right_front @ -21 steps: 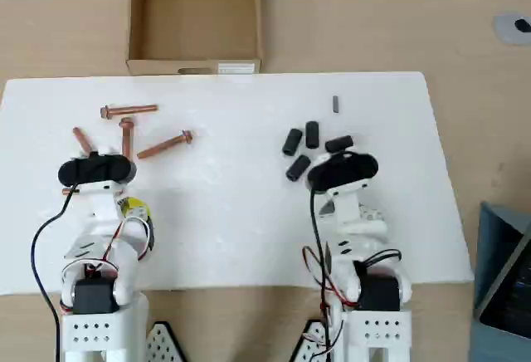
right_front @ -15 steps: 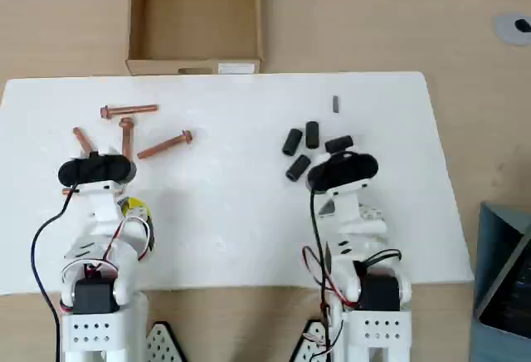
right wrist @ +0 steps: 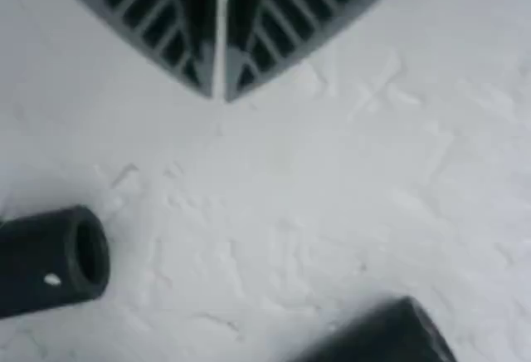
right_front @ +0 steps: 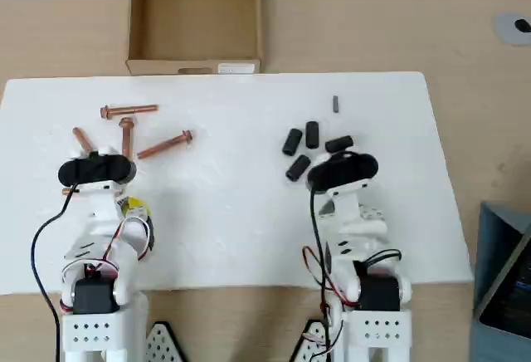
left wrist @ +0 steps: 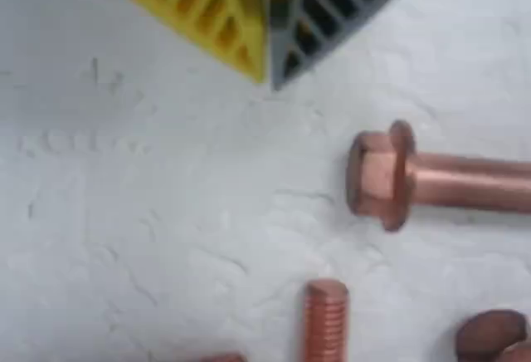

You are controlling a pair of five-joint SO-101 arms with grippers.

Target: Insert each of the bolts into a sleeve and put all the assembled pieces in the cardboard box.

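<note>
**A:** Start wide for me. What's under your arms?

**B:** You've got the wooden table (right_front: 357, 34), and on it the white sheet (right_front: 232, 212) that both arms stand over. The cardboard box (right_front: 192, 22) sits open on the table. It is well beyond your left gripper (left wrist: 270, 78), just past the sheet's far edge.

**A:** And the left gripper itself?

**B:** Its yellow and grey fingers are pressed tip to tip, low over the sheet, with nothing between them. The bolts (right_front: 164, 144) lie loose on the sheet in front of those jaws. In your left wrist view, one bolt (left wrist: 431, 181) lies near the tips, off to one side, showing its flanged head. Another bolt (left wrist: 325, 316) shows its threaded end farther out. From the high view, four copper bolts fan out ahead of the left arm (right_front: 95, 171) and a fifth pokes out beside its gripper, none yet in a sleeve.

**A:** Over to the right!

**B:** Your right gripper (right wrist: 217, 88) is closed too, with just a hairline between the two dark fingers, and it carries nothing. The sleeves (right_front: 298, 168) are clustered just ahead of the jaws and a little to their left. The right wrist view shows one sleeve (right wrist: 58, 262) with its open bore in sight, and a second (right wrist: 377, 333) farther from the tips.

**A:** Anything smaller?

**B:** A thin dark pin (right_front: 335, 104) lies on the sheet, past the sleeves and well ahead of the right jaws.
</note>
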